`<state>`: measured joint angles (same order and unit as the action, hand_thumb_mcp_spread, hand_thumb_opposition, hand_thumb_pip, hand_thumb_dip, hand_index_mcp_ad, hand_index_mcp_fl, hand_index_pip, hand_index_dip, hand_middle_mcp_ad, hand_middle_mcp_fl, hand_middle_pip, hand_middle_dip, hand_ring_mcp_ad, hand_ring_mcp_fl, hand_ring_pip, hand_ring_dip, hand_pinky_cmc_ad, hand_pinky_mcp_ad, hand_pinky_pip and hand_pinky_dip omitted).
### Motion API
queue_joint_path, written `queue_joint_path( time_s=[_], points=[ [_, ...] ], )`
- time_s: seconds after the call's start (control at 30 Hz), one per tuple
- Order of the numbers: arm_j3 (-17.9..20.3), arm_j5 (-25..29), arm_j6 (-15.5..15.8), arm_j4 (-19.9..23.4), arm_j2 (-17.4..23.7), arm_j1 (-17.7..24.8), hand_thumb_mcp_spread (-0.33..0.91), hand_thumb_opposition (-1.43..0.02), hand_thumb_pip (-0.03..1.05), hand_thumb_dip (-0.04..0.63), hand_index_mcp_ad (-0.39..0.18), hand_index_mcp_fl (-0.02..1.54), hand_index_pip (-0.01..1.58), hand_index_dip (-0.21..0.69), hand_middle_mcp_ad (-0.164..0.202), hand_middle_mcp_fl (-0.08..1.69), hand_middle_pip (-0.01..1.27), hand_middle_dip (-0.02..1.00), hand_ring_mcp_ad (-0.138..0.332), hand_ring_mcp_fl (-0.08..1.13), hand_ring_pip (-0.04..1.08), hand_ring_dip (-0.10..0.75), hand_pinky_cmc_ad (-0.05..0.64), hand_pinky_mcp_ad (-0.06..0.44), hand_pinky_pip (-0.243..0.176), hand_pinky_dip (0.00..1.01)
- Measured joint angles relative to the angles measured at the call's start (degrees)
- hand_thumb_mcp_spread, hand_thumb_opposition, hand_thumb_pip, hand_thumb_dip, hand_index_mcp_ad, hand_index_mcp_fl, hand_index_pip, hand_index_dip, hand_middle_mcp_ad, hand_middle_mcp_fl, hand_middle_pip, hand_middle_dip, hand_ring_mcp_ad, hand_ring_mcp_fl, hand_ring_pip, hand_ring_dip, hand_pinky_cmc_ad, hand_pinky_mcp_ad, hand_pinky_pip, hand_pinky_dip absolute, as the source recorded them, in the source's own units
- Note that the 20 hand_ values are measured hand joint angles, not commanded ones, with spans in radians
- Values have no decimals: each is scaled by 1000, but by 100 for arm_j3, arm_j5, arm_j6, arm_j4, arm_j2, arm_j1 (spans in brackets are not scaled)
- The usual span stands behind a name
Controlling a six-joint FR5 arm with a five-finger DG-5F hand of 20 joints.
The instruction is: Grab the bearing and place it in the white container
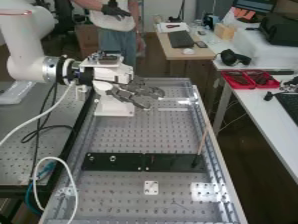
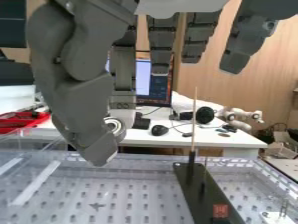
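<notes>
Small white plate (image 1: 151,188) sat on the bench (image 1: 126,136) at the near end. Just beyond it, black strip (image 1: 120,161) lay crosswise, thin rod (image 1: 201,142) upright at its right end. Further off, left of centre, stood a white block (image 1: 114,107); couldn't tell if that was the container. Hand (image 1: 136,93) was above the bench there, partly closed: thumb (image 2: 78,102) and one finger pinched the bearing (image 2: 117,126), other fingers roughly straight. Red trays (image 1: 233,80) sat far right on the white table (image 1: 256,106).
</notes>
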<state>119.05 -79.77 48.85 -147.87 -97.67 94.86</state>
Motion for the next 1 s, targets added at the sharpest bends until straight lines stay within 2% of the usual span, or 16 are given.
queue_joint_path(
  time_s=[0.27,0.67,1.0],
  points=[
    [135,971,-124,-327,366,963,499,-953,501,298,-133,295,1464,136,56,89,150,188,108,12,108,80,354,278,-42,182],
    [395,2233,-449,-571,650,2273,499,-951,501,298,-136,295,1464,138,59,99,150,188,105,16,108,80,356,281,-42,182],
    [515,2853,-809,-595,561,2827,499,-951,501,298,-136,295,1468,138,56,101,150,188,106,16,108,80,356,278,-42,182]
  ],
)
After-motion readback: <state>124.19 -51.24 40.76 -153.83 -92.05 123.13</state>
